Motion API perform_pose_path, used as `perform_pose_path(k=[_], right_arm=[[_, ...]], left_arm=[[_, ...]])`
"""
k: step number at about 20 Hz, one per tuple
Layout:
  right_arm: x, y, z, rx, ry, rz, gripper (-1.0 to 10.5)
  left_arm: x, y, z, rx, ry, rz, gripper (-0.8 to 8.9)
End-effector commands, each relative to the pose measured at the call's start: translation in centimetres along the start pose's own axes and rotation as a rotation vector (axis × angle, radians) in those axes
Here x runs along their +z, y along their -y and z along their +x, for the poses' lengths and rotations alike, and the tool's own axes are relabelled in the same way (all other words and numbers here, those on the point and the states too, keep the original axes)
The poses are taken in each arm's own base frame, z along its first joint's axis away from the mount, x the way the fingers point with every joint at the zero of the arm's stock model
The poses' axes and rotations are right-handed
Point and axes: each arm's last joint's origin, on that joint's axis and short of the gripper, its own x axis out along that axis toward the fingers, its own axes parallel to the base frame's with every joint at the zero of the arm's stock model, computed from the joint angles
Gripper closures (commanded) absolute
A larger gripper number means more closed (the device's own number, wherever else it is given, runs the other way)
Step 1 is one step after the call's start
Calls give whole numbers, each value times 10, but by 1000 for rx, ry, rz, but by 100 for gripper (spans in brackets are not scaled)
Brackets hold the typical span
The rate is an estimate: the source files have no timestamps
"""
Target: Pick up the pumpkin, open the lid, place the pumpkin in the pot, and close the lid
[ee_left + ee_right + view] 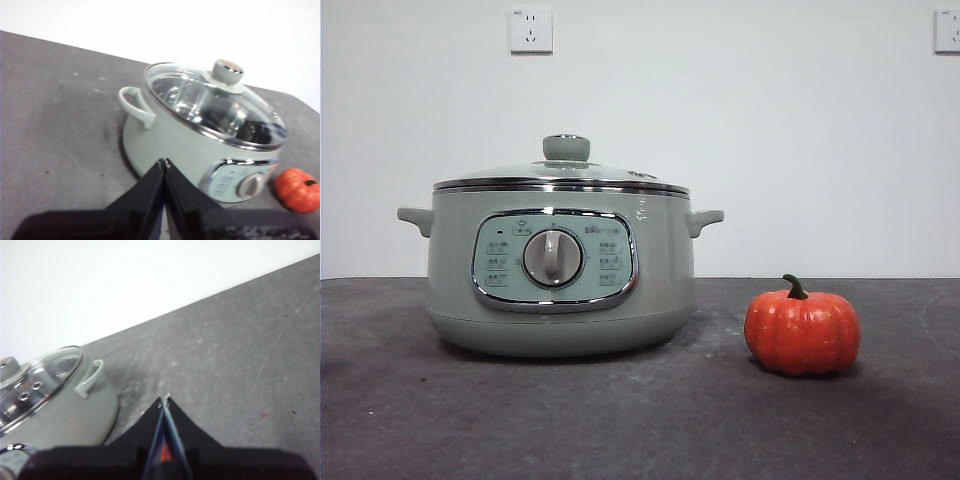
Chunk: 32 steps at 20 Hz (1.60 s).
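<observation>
- Your left gripper [164,162] has its jaws pressed together on nothing, held above the table [620,420] short of the pot [560,265]; your right gripper [165,400] is likewise closed and empty.
- The pumpkin [802,331] stands beside the pot, apart from it.
- The lid [561,176] sits seated on the pot.
</observation>
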Motion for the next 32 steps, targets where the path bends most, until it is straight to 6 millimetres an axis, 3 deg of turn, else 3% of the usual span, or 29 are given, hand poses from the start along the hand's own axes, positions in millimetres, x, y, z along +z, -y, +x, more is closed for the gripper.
perform_pose_path(k=[1, 16, 21, 27, 28, 29, 30, 31, 32], right_arm=[[21, -10, -3, 18, -33, -4, 959], [109, -56, 2, 293, -525, -202, 958], [123, -62, 3, 303, -639, -252, 958], [126, -63, 3, 303, -670, -260, 935], [127, -63, 3, 302, -669, -260, 919], [127, -63, 3, 302, -668, -260, 821], [127, -63, 3, 299, -669, -252, 611], [127, -63, 3, 294, -671, -239, 403], [126, -63, 4, 289, -675, -225, 208]], left_arm=[[14, 6, -3, -25, -19, 0, 821], [88, 37, -3, -291, -306, 133, 821], [104, 43, -8, -315, -388, 167, 822], [114, 49, -14, -314, -396, 183, 803], [115, 48, -14, -313, -398, 181, 689], [114, 48, -14, -310, -402, 174, 491], [114, 48, -14, -309, -403, 169, 217], [114, 48, -14, -309, -404, 169, 85], [114, 48, -14, -308, -407, 162, 64]])
